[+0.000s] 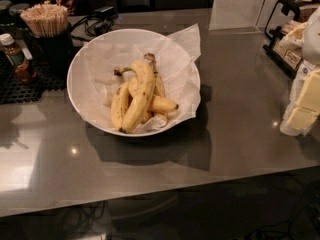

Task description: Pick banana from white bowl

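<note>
The white bowl stands on the grey counter, left of centre, lined with crinkled white paper. Several yellow bananas lie in it. The banana is the longest one and lies on top. It curves from its brownish stem at the upper left down to the bowl's front rim. Shorter bananas lie under and beside it. My gripper, white with pale yellow pads, hangs at the right edge of the camera view, above the counter. It is well to the right of the bowl and holds nothing.
A dark cup of wooden sticks, a brown sauce bottle and a black mat stand left of the bowl. Cables lie behind it. A black rack stands at the back right. The counter's front edge runs across below.
</note>
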`<act>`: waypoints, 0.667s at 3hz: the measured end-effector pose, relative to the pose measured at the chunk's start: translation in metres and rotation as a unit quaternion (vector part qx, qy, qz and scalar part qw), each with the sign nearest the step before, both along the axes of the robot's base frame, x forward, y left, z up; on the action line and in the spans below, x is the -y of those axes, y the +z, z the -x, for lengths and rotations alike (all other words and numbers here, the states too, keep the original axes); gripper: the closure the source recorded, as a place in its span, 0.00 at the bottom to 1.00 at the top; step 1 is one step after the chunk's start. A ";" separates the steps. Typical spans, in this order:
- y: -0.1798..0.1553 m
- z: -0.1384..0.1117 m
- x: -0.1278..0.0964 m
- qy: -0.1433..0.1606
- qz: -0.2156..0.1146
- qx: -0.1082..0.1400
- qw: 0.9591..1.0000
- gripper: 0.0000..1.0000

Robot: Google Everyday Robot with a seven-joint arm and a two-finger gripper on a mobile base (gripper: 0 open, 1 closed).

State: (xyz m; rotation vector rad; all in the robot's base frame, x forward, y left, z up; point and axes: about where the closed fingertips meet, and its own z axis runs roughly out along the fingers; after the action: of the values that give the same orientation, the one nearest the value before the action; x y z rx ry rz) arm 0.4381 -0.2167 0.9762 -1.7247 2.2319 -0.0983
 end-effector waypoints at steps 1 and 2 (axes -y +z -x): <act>0.000 0.000 0.000 0.000 0.000 0.000 1.000 0.00; 0.002 -0.005 -0.006 0.013 -0.004 0.004 1.000 0.00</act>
State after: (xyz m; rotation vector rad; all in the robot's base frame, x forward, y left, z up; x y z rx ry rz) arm 0.4432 -0.2103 0.9786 -1.7462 2.1997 -0.0917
